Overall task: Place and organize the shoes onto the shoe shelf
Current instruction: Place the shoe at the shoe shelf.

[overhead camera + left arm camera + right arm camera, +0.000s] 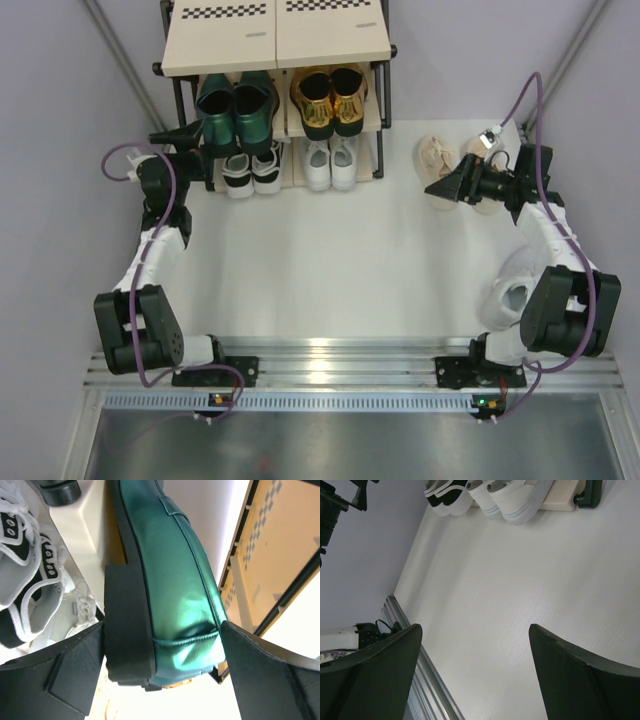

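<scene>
The shoe shelf (220,50) stands at the back. Its middle tier holds the glossy dark green loafers (236,112) and the gold loafers (330,100). Its bottom tier holds the black-and-white sneakers (252,170) and the white lace-ups (330,160). My left gripper (195,135) is open wide, its fingers close on either side of the heel of the left green loafer (175,570), which rests on the shelf. My right gripper (440,190) is open and empty above the floor, beside the beige sneakers (436,155). The chunky white sneakers (508,290) lie under my right arm.
Grey walls close in on the left and right. The shelf's black tube frame (380,150) stands between the white lace-ups and the beige sneakers. The metal rail (320,365) with both arm bases runs along the near edge. The right wrist view shows bare white floor (520,580).
</scene>
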